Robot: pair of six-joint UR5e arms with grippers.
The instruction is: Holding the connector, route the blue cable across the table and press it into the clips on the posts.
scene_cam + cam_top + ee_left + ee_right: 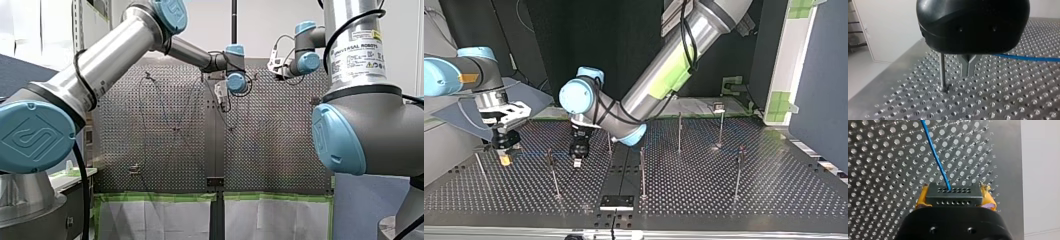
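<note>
Although the connector [953, 197] is already held, the routing is judged to be at an early stage. In the top view, only a short, faint run of the blue cable [935, 155] can be traced, between the right gripper [504, 156] at nine o'clock on the table [724, 200] and the left gripper [968, 70] near the middle. The further posts [679, 132] toward three o'clock are seen standing apart from both grippers. Their clips are too small for it to be told whether any cable has been pressed in. Most of the crossing is therefore reckoned to be left.

The right gripper is closed on the connector, which is clamped between its yellow pads [921, 201], and the cable is led straight ahead out of the block. The metal fingers of the left gripper are drawn close together just above the table, just beside a thin post [942, 72]. The cable is seen to run up to them from one side, but whether it is nipped between them cannot be told.
</note>
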